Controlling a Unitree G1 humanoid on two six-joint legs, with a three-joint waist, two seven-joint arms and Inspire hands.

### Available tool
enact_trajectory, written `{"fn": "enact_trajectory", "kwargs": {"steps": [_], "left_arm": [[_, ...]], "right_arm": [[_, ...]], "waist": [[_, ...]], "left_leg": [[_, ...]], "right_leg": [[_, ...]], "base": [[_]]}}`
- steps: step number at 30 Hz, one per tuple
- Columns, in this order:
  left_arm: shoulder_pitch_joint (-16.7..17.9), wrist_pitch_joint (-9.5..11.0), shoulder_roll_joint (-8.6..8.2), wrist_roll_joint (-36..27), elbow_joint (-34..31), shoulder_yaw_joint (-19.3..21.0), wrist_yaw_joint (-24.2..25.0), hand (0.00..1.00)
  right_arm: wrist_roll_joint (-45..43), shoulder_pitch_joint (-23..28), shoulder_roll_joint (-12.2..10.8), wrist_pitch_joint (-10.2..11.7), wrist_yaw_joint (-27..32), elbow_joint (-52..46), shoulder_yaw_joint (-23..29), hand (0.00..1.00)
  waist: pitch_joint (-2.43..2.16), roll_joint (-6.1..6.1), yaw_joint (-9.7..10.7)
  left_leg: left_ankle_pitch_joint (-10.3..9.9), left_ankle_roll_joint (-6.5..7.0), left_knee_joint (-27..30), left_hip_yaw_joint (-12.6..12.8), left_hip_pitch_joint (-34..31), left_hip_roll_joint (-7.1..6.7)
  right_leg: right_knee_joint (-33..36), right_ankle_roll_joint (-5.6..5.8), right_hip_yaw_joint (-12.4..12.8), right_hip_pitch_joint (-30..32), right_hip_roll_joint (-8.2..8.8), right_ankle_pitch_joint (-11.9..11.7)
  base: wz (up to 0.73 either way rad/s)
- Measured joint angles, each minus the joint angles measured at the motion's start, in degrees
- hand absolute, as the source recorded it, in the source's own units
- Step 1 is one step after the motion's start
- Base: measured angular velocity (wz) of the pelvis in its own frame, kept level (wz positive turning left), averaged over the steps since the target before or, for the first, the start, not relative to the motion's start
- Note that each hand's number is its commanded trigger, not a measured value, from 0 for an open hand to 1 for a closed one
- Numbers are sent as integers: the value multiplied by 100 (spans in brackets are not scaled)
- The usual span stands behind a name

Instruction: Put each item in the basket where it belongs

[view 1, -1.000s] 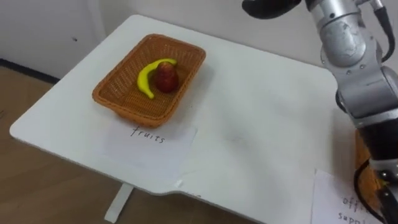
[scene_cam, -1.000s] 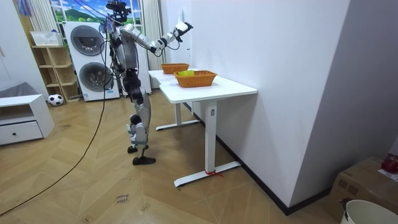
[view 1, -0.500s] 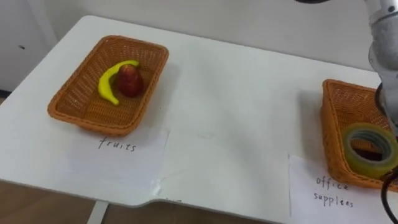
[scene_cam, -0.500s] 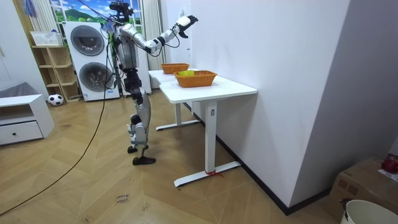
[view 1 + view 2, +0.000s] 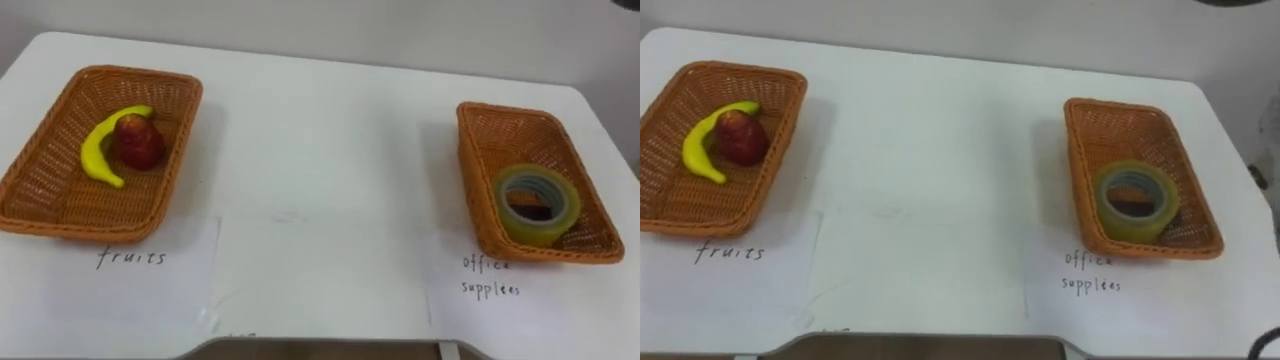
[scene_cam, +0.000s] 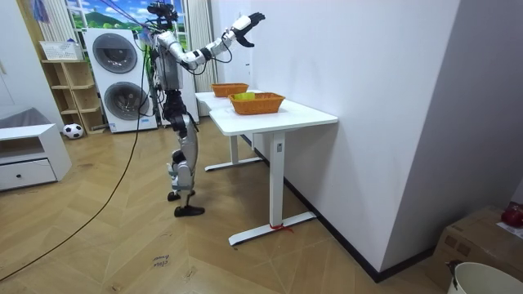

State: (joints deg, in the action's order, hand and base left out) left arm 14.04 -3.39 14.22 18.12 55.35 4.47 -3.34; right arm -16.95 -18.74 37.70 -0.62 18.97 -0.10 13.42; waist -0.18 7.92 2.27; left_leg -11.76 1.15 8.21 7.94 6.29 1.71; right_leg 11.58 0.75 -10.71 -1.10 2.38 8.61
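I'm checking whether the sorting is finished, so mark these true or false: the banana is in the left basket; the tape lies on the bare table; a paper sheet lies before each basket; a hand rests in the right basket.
1. The banana lies in the left basket, against a red apple. True.
2. The roll of tape lies on the bare table. False: it sits inside the right basket.
3. A paper sheet lies before each basket. True: one by the left, one by the right.
4. A hand rests in the right basket. False: in the room view the right hand is raised high above the table.
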Motion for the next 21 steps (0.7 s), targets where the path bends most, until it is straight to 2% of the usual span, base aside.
{"fn": "enact_trajectory", "kwargs": {"steps": [3, 5, 6, 9, 11, 12, 14, 18, 21], "left_arm": [[60, -5, -10, -4, -4, -2, -100, 0], [107, -12, -15, -3, 25, 0, -158, 0], [114, -17, -20, -8, 35, 4, -177, 0], [158, -88, -95, -56, 76, 25, -309, 0], [171, -160, -229, -49, 82, 25, -352, 0], [170, -159, -248, -49, 86, 25, -356, 0], [188, -159, -267, -68, 95, 30, -415, 0], [178, -159, -264, -301, 73, 70, -502, 0], [210, -161, -295, -413, -6, 219, -489, 0]], "right_arm": [[192, 384, -34, 25, 370, 1, 301, 0], [398, 730, -52, 94, 705, 13, 603, 0], [458, 865, -79, 119, 787, 11, 704, 0], [700, 1294, -422, 167, 1064, 4, 1069, 0], [1122, 1697, -648, 199, 1332, 14, 1340, 0], [1253, 1804, -712, 198, 1403, 19, 1410, 0], [1769, 2162, -943, 210, 1697, 173, 1549, 0], [2364, 2192, -1061, 165, 2081, 1057, 1663, 0], [2585, 2217, -1090, 115, 2486, 1377, 1749, 0]], "waist": [[2, 28, 75], [17, -6, 114], [3, -7, 118], [-13, -71, 193], [-18, -209, 255], [-25, -229, 264], [-18, -354, 317], [-11, -441, 456], [-7, -382, 555]], "left_leg": [[-67, -49, -6, 17, 27, 59], [-92, -69, -20, 27, 36, 93], [-97, -76, -22, 38, 50, 106], [-120, -111, -40, 143, 120, 170], [-120, -111, -52, 169, 135, 172], [-120, -111, -52, 174, 141, 172], [-120, -111, -65, 218, 143, 164], [-118, -112, -81, 245, 113, 148], [-117, -114, -75, 291, 130, 124]], "right_leg": [[-4, -35, 62, 11, -70, -25], [-54, -59, 79, -38, -118, -47], [-87, -66, 85, -65, -136, -60], [-105, -102, 122, -90, -197, -85], [-104, -103, 129, -80, -206, -85], [-104, -103, 130, -80, -209, -85], [-106, -103, 136, -64, -216, -85], [-66, -120, 214, 14, -215, -55], [60, -133, 288, 102, -215, 59]], "base": [[-16], [-8], [-5], [-16], [-7], [-10], [-9], [-8], [-8]]}}
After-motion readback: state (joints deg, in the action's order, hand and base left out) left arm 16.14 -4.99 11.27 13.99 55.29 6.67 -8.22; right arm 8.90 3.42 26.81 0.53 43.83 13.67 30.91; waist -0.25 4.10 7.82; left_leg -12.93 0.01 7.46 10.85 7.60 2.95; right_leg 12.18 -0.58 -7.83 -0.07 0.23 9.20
